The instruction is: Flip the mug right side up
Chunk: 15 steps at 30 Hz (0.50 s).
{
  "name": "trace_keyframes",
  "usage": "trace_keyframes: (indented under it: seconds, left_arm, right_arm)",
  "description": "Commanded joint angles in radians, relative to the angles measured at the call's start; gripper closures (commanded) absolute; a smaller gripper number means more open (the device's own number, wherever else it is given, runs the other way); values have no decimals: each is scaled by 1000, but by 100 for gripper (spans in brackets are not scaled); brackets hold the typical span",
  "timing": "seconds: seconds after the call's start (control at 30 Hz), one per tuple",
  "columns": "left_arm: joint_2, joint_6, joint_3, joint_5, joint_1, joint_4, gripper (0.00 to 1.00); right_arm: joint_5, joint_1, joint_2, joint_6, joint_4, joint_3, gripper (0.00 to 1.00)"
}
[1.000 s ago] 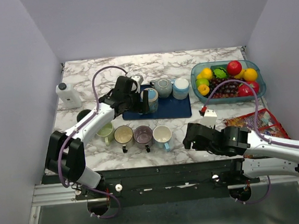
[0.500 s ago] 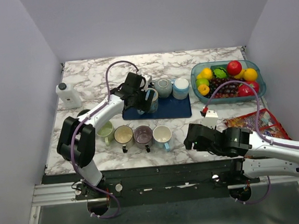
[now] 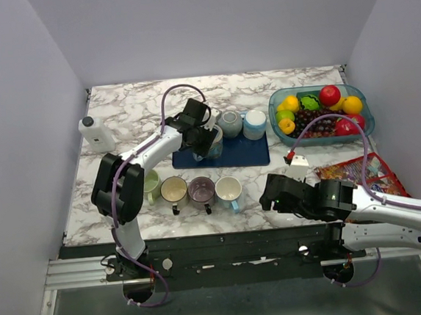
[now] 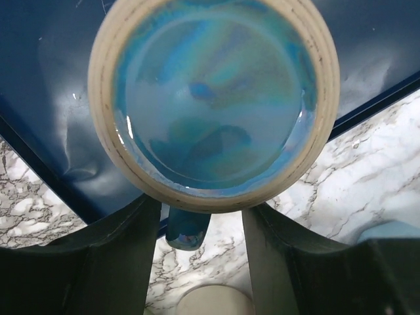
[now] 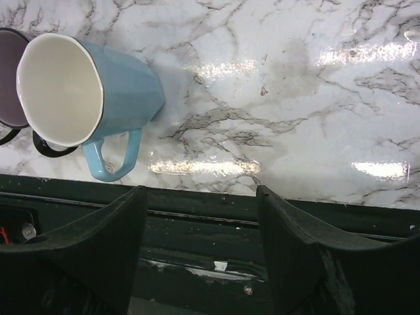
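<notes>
— Any writing you can read anywhere?
— None. The red packet (image 3: pixel 364 170) on the counter (image 3: pixel 132 105) has markings, but they are too small to make out.
— The mug (image 4: pixel 213 98)? The white bottle (image 3: pixel 95 133)?
— No legible mark shows on either one.

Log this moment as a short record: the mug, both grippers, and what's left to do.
Target mug: blue, upside down on the navy mat
Left gripper: above it, jaws astride its handle, grip unconfirmed
Right gripper: open, empty, near the light blue mug
Status: mug not yet turned
</notes>
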Motion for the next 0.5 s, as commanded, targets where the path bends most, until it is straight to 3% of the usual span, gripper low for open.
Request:
trace_keyframes:
  seconds: [0.0, 0.27, 0.37, 0.4, 0.47]
  left_arm:
    - [23, 41, 26, 17, -10, -32, 45]
    - [51, 32, 34, -7, -11, -25, 75]
    - [49, 27, 34, -12, -11, -16, 90]
    - [48, 24, 34, -16, -11, -15, 100]
    - [46, 4, 34, -48, -10, -10, 100]
  right_arm:
    - [41, 5, 3, 26, -13, -4, 26]
    - [43, 5, 9, 21, -14, 0, 26]
    - [41, 4, 9, 19, -14, 0, 26]
    - [41, 4, 9, 19, -13, -1, 26]
    - [41, 5, 12, 19, -11, -1, 26]
